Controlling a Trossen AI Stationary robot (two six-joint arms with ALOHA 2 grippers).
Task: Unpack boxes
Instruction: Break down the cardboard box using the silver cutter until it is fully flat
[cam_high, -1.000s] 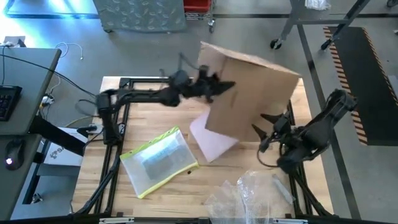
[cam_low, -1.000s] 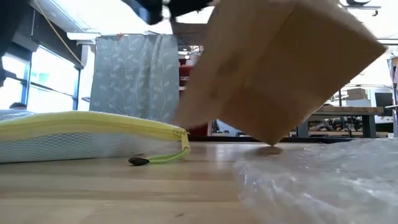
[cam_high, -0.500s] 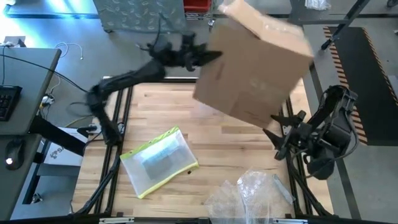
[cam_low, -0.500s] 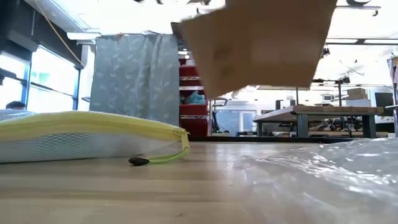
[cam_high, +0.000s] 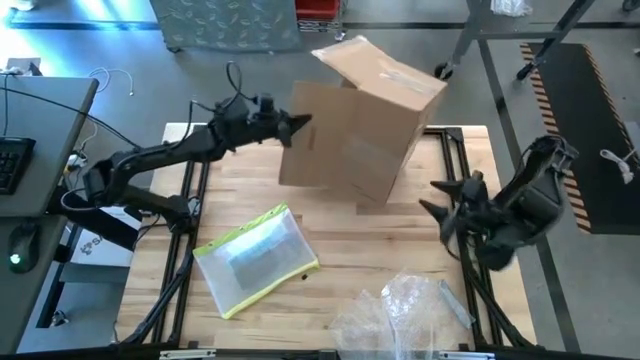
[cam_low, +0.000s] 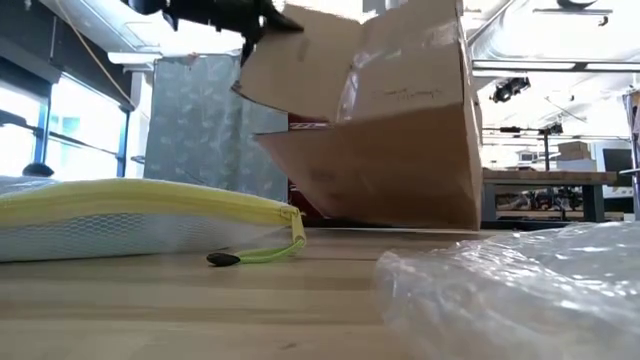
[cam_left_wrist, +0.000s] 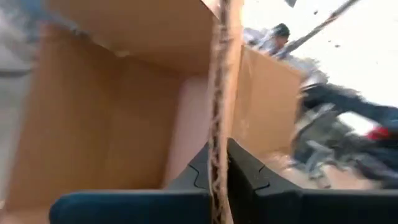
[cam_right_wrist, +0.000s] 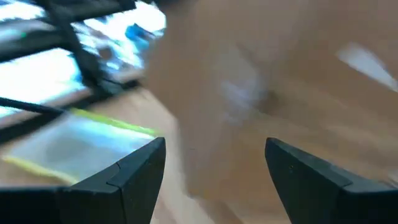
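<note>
Carton (cam_high: 365, 125) sits tilted over the far edge of the bench (cam_high: 330, 235), near the middle. In the low view (cam_low: 390, 150) its lower edge meets or nearly meets the bench top; contact cannot be confirmed. Taped top panel faces up and away; clear tape strips show on it. One flap juts toward the left arm.

Left gripper (cam_high: 290, 127) is at the far edge, left of centre, arm stretched in from the left side. Its fingers (cam_left_wrist: 245, 168) are clamped on the edge of that cardboard flap: the left wrist view shows the corrugated edge running straight down between the two fingers, with the carton's bare inside walls (cam_left_wrist: 112, 124) beyond. In the low view the same gripper (cam_low: 255, 20) shows at the top, at the flap's upper corner.

Right gripper (cam_high: 445, 205) is near the right edge of the bench, just beside the carton's near right corner but apart from it. Its fingers (cam_right_wrist: 134, 171) are spread wide with nothing between them; brown cardboard fills the right wrist view ahead.

Sleeve (cam_high: 257, 258) with yellow edge lies flat toward the near left. Crinkly film (cam_high: 400, 310) lies at the near edge, right of centre. Sleeve and film are well apart from the carton.
</note>
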